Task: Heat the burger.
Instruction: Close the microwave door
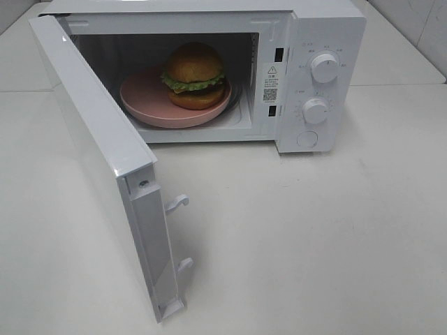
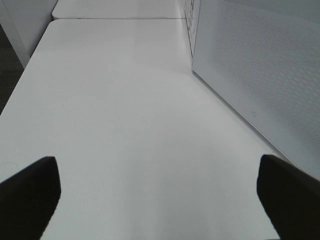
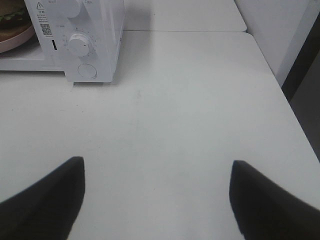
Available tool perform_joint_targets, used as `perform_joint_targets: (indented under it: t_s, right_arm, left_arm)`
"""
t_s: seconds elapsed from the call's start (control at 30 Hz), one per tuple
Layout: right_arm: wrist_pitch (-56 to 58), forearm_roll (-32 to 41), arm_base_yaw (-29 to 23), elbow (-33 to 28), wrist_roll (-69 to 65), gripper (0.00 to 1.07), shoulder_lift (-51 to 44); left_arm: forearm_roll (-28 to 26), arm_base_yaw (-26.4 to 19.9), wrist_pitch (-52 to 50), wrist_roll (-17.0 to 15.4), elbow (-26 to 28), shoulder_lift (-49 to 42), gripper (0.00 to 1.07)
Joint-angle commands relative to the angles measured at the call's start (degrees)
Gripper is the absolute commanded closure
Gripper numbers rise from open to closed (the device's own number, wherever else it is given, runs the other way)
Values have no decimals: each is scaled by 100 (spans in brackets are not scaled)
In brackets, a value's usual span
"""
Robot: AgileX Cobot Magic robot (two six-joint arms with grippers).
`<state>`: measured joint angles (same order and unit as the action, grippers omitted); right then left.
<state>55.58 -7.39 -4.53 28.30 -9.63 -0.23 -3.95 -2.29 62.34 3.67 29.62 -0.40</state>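
The burger [image 1: 193, 75], golden-brown bun with green lettuce, sits on a pink plate [image 1: 143, 105] inside the white microwave [image 1: 328, 31], whose door [image 1: 91, 139] is swung wide open toward the front left. Neither arm shows in the exterior high view. In the left wrist view my left gripper [image 2: 157, 200] is open over bare table, the door's perforated outer face [image 2: 260, 70] beside it. In the right wrist view my right gripper [image 3: 157, 200] is open and empty, well back from the microwave's control panel [image 3: 80, 45]. An edge of the burger [image 3: 12, 17] and plate [image 3: 17, 40] shows there.
The microwave has two white knobs [image 1: 325, 68] and a round button [image 1: 306, 138] on its right panel. Two door latch hooks [image 1: 178, 202] stick out from the open door's edge. The white table [image 1: 293, 237] ends at its right edge [image 3: 280, 95], near a wall.
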Motion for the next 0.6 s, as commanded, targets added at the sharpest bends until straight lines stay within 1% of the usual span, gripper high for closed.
perform_joint_targets:
  t_s: [0.03, 0.6]
  right_arm:
    - [-40, -29, 23, -6, -46, 32, -160]
    - [-40, -29, 29, -6, -46, 32, -160]
  left_arm:
    - [-6, -11, -103, -11, 6, -63, 6]
    - [-6, -11, -103, -11, 6, -63, 6]
